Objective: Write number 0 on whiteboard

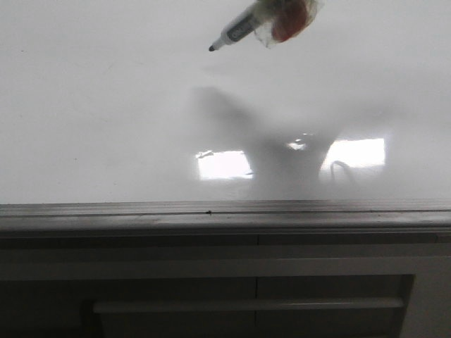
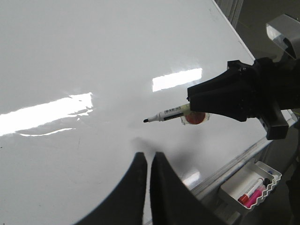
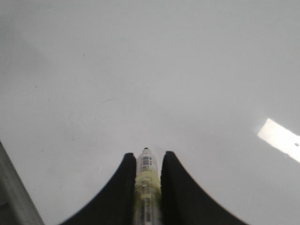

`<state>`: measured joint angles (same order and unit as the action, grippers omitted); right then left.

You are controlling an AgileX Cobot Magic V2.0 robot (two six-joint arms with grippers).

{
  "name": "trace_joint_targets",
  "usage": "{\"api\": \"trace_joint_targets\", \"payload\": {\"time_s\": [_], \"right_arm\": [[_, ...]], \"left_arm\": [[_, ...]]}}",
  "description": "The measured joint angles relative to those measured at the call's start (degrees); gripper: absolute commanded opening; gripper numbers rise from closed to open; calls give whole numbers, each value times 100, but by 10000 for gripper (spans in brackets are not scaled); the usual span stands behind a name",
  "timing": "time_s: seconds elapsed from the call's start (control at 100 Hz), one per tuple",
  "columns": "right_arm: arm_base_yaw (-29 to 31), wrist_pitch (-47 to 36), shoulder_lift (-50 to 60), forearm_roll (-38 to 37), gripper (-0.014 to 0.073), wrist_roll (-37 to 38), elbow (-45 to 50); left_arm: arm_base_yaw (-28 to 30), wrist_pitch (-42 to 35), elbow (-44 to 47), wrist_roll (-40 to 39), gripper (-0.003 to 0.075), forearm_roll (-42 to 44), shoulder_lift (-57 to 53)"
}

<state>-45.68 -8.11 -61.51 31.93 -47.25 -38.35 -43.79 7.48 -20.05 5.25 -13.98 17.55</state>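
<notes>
While the left gripper (image 2: pixel 149 161) idles with jaws nearly closed and empty, the right gripper (image 3: pixel 148 161) clamps a marker (image 2: pixel 167 114), tip poised above the whiteboard (image 1: pixel 106 105). No number 0 is drawn yet. Risks: slanted contact skipping; stroke overrunning the grey edge strip (image 1: pixel 225 211). Ample bare board surrounds the tip.

Glossy whiteboard (image 1: pixel 106 105) — bare, unmarked

soft, dim grey light all round, with bright rectangular glare patches on the glossy whiteboard (image 1: pixel 106 105) and a broad hazy shadow between them in the front view. the right wrist view is murky, and the marker (image 3: pixel 146 187) is blurred close up.
</notes>
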Motion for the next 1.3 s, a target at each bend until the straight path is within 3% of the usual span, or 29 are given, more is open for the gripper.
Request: {"api": "trace_joint_targets", "payload": {"time_s": [0.19,0.55,1.1,1.3], "right_arm": [[0,-389,-196,0,-65,-19,0],[0,-338,-651,0,-65,-24,-71],[0,741,-651,0,-62,-33,-131],[292,1307,-562,41,-46,-33,-155]], "left_arm": [[0,0,0,0,-20,-9,0],[0,8,0,0,-20,-9,0],[0,8,0,0,-20,-9,0],[0,8,0,0,-20,-9,0]]}}
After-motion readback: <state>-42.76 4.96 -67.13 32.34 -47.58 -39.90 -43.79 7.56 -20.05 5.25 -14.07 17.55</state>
